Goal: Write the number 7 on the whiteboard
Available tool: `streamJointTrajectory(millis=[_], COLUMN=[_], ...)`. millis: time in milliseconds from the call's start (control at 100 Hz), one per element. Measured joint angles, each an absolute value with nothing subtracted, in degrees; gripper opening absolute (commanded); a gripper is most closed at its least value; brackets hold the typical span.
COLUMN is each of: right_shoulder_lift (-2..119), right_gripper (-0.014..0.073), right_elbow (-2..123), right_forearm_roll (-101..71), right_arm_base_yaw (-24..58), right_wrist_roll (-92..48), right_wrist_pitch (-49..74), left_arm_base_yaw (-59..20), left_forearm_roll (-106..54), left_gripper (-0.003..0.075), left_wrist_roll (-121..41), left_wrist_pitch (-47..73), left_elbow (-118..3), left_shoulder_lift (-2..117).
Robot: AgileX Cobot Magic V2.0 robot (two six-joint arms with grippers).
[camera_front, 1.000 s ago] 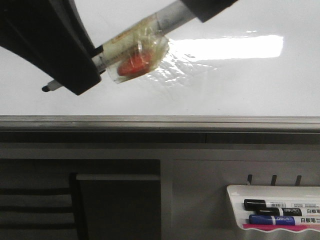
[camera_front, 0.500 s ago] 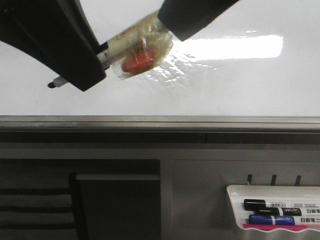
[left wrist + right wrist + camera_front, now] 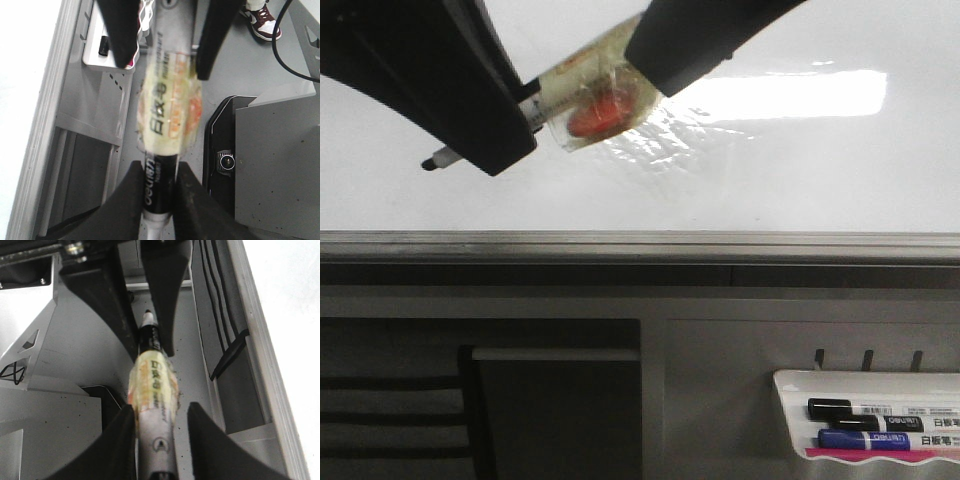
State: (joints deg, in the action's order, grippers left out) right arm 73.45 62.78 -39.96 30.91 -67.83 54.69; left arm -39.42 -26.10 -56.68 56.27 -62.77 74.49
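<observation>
The right gripper (image 3: 650,75) has slid down the marker (image 3: 590,95) toward the left gripper (image 3: 525,120), with only one of them clamping it over the whiteboard (image 3: 770,170).

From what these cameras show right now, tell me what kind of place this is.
Probably an office or lab workspace. A large glossy whiteboard with a grey metal frame fills the front view, a white marker tray below holds spare black and blue markers, and the left wrist view shows a grey floor and someone's sneaker.
</observation>
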Motion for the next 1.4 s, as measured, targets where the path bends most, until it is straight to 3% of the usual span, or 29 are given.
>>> streamJointTrajectory(millis=[210,360,480,600,670,890,1140,1400], right_shoulder_lift=[73.5,73.5,73.5,73.5,73.5,72.4,66.2,58.9], right_gripper=[0.0001,-0.0035,-0.0035,-0.0035,-0.0035,-0.0035,-0.0035,-0.0035], right_elbow=[62.8,62.8,62.8,62.8,62.9,66.7,69.1,57.8], right_forearm_roll=[-40.2,-40.4,-40.4,-40.4,-39.8,-30.1,-15.4,-12.1], right_arm_base_yaw=[30.9,30.9,30.9,30.9,30.9,30.9,30.9,28.7], right_wrist_roll=[-67.9,-68.1,-68.1,-68.1,-68.1,-59.5,-38.8,-22.3], right_wrist_pitch=[55.2,55.4,55.5,55.5,55.5,57.0,58.8,47.9], left_arm_base_yaw=[-39.4,-39.4,-39.4,-39.4,-39.4,-38.1,-29.8,-19.7], left_forearm_roll=[-25.7,-25.6,-25.6,-25.6,-25.3,-23.4,-22.5,-22.6], left_gripper=[-0.002,-0.0006,0.015,0.0393,0.0456,0.0414,0.0374,0.0367], left_wrist_roll=[-57.0,-57.4,-57.4,-57.4,-57.4,-54.1,-47.3,-45.0], left_wrist_pitch=[55.9,55.9,55.9,55.9,55.9,56.0,57.7,57.7], left_elbow=[-62.8,-62.8,-62.8,-62.8,-62.8,-64.7,-64.3,-55.0], left_shoulder_lift=[74.5,74.5,74.5,74.5,74.5,72.0,63.0,53.2])
